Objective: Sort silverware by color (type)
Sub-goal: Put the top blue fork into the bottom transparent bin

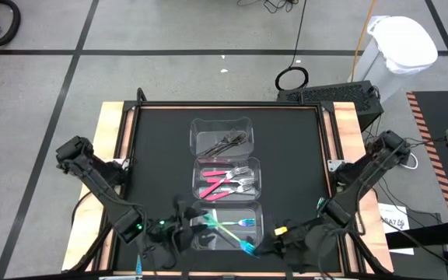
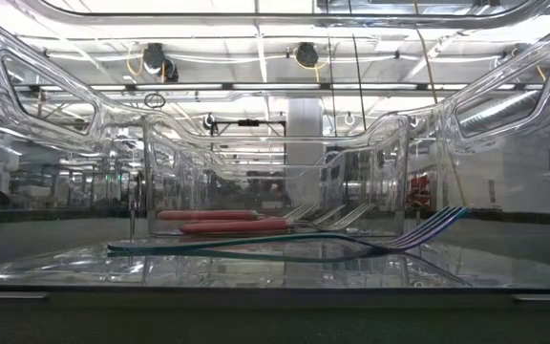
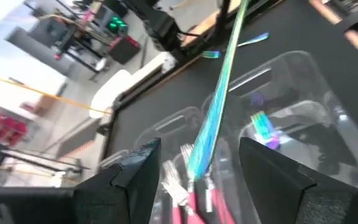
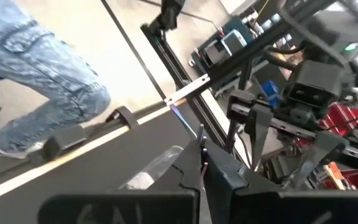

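Three clear containers stand in a column on the black table. The far one holds dark grey forks (image 1: 228, 141), the middle one pink-handled forks (image 1: 224, 183), the near one a teal fork (image 2: 285, 244) lying flat on its floor. My right gripper (image 1: 261, 249) is shut on another teal fork (image 1: 228, 232) that slants over the near container toward my left gripper (image 1: 183, 225). My left gripper (image 3: 197, 168) is open, with its fingers on either side of that fork's free end (image 3: 196, 158), touching nothing that I can see. Neither gripper shows in the low view. My right gripper pinches the teal fork by one end (image 4: 199, 144) between its two shut fingers. The fork shows edge-on there as a thin strip (image 4: 185, 119) running out past the fingertips toward the left arm. It is lifted above the near container's floor, slanting.
A person in jeans (image 4: 36, 74) stands by the table. Another teal fork's tines (image 3: 263, 127) show inside the near container. More teal forks lie on the black table (image 1: 158, 155) left and right of the containers. A white bin (image 1: 399, 47) stands off the far right corner.
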Robot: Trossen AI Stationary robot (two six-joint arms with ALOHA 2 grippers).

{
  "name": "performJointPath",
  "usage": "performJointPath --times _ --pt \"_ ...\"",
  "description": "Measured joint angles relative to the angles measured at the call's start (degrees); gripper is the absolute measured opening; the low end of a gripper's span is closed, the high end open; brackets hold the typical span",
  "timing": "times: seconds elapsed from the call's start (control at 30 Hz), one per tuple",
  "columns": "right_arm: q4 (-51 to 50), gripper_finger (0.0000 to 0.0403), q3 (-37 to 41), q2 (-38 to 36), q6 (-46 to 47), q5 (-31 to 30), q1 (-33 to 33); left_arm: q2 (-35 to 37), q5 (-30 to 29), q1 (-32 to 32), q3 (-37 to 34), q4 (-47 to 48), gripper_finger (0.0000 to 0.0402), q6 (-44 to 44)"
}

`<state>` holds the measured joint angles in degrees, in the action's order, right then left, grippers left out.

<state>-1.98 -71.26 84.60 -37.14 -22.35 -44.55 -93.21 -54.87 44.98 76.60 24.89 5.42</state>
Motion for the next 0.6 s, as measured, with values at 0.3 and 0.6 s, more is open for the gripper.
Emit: performJointPath --times 0.3,0.6 --pt "-2.5 0.0000 0.0 -1.1 0.4 4.8 -0.9 0.0 -0.6 0.1 -1.8 -5.0 0.0218 6.0" --pt "-9.9 0.0000 0.0 -3.2 4.5 4.6 -0.1 0.0 5.2 0.1 -3.8 -11.1 0.0218 13.0"
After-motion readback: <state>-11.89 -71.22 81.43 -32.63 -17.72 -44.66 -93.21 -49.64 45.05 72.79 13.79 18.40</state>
